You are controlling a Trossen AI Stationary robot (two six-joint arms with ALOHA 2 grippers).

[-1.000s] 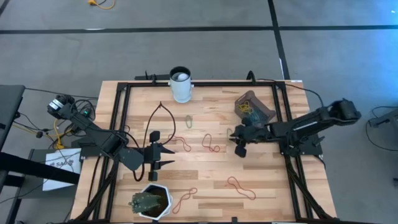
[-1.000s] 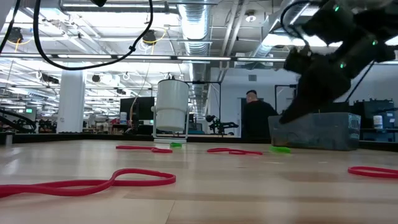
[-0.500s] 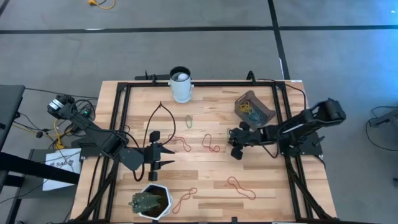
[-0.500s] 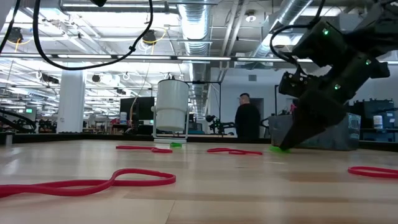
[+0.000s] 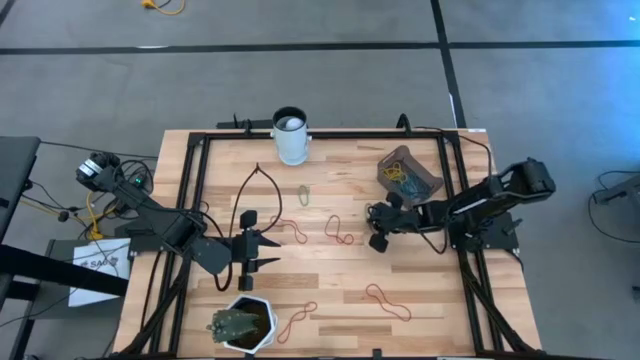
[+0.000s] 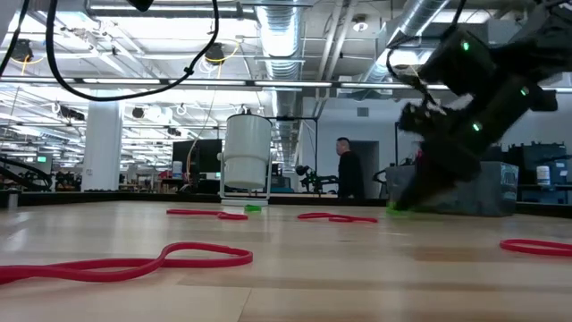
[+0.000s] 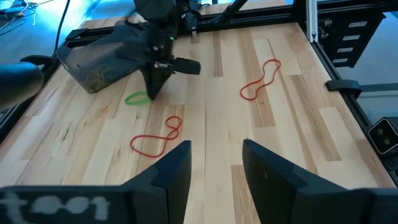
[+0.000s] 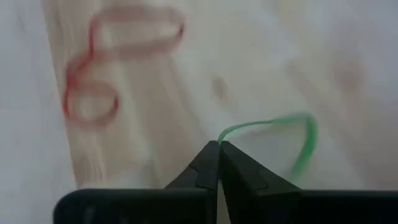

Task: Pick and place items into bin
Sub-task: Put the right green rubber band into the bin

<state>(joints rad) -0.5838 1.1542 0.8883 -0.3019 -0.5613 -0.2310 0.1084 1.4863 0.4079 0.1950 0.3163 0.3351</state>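
Note:
Red rubber-band loops [image 5: 340, 232] and a pale green one [image 5: 303, 195] lie scattered flat on the wooden table. My right gripper [image 8: 219, 144] is down at the table just left of the dark translucent bin [image 5: 408, 173], shut on a green band [image 8: 298, 143]; the left wrist view also shows this green band [image 7: 138, 98]. The bin holds several bands. My left gripper [image 7: 214, 149] hovers open over the table's left half, with nothing between its fingers. My right gripper pinches one end of the green band's loop [image 8: 229, 132] between the very tips of its two fingers. The fingers slant down from the table's right side. The rest of the loop [image 8: 306, 149] lies slack on the wood beyond the tips.
A white cylindrical cup [image 5: 290, 135] stands at the far edge. A white hexagonal plant pot [image 5: 243, 324] sits at the near edge, just below my left gripper. A black cable [image 5: 255, 190] loops over the table's left half. More red bands [image 5: 388, 300] lie near the front.
My right gripper has come down to the table beside the bin and a little toward the left edge, its tips landing at the green band. A person in the room behind has walked leftward.

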